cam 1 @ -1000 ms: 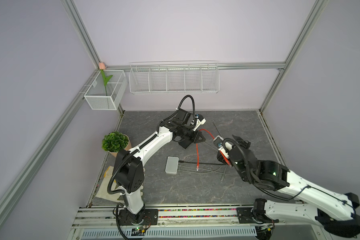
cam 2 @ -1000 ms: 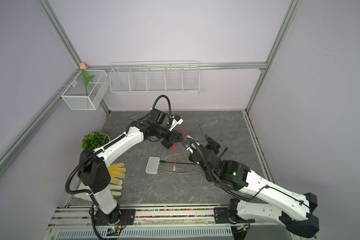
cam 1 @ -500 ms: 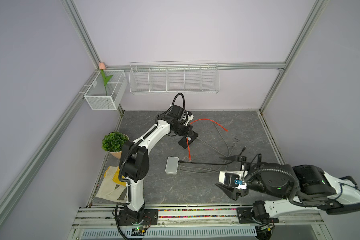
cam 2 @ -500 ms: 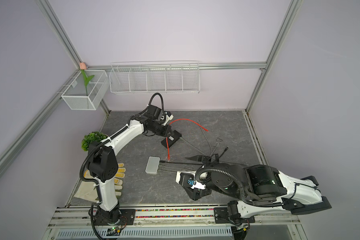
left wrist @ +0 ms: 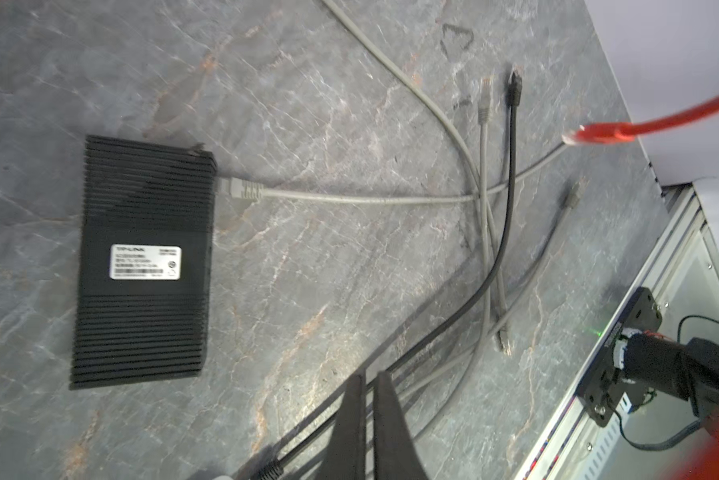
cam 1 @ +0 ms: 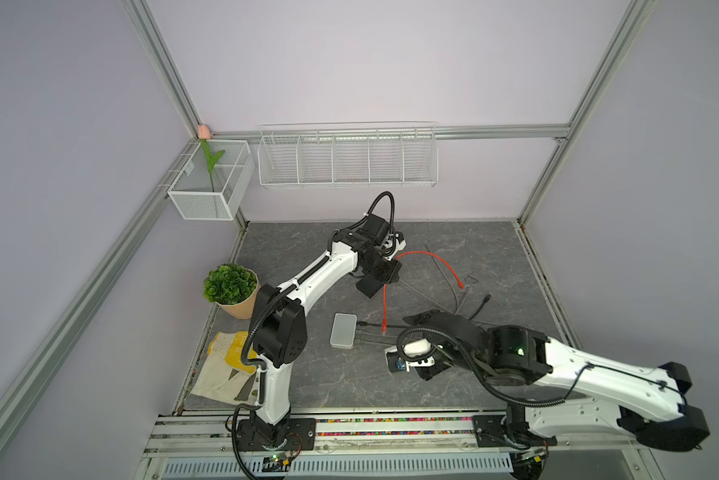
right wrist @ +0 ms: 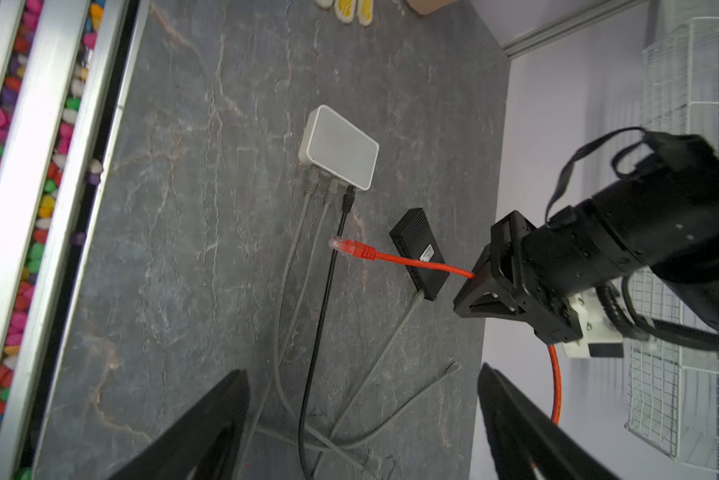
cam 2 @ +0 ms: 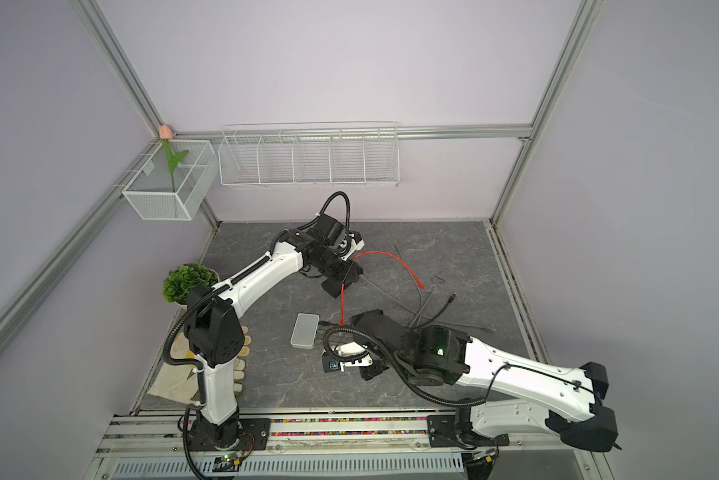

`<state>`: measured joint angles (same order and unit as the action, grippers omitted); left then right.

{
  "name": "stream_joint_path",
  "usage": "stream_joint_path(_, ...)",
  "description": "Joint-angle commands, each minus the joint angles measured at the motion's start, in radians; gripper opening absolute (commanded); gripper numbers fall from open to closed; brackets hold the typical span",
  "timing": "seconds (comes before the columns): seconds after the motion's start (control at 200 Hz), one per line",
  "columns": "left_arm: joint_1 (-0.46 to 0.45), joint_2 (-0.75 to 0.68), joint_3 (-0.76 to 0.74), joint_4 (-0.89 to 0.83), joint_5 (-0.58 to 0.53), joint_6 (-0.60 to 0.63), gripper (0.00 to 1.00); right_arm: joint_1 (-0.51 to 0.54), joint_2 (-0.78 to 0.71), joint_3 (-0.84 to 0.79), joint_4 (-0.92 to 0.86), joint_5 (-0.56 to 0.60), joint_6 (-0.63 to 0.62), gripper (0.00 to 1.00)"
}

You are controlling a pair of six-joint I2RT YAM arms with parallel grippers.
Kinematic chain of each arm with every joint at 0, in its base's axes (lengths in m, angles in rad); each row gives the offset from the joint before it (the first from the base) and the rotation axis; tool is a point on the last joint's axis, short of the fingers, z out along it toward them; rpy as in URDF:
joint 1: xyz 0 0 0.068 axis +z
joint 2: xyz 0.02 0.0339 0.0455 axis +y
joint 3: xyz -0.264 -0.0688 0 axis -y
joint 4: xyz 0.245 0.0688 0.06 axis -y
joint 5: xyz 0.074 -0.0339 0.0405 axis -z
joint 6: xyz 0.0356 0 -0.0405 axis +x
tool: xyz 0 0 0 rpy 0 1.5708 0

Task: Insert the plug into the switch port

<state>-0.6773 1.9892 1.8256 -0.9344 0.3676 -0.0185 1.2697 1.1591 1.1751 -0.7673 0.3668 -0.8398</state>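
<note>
Left end effector (left wrist: 368, 377): closed on the red cable (cam 1: 432, 259), raised over the black switch (left wrist: 142, 262). Red plug (right wrist: 349, 248): hanging free just above the bench (cam 1: 328, 386), near the white switch (cam 1: 343, 330), unplugged. Right end effector (right wrist: 362, 372): wide open, empty.

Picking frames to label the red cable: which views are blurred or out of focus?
Left wrist view: black switch label smeared, red cable partly a defocused blob close to the lens. Right wrist view: plug sharp, wire basket streaked. Both top views: crisp, evenly lit.
</note>
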Motion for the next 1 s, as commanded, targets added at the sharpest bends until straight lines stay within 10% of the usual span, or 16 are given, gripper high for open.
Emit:
stream_joint_path(0.0, -0.018, 0.01, 0.006, -0.082, -0.063, 0.047, 0.0, -0.007, 0.076, 0.067, -0.011, -0.078, -0.131, 0.93)
stream_joint_path(0.07, -0.035, 0.004, -0.005, -0.088, -0.093, 0.054, 0.0, -0.018, 0.135, 0.088, -0.017, -0.074, -0.172, 1.0)
stream_joint_path(0.575, -0.08, -0.02, -0.047, -0.082, -0.089, 0.084, 0.0, -0.109, 0.498, 0.288, -0.167, -0.151, -0.252, 0.66)
stream_joint_path(0.995, -0.1, -0.024, -0.034, -0.099, -0.075, 0.093, 0.0, -0.161, 0.56, 0.171, 0.066, -0.061, -0.323, 0.63)
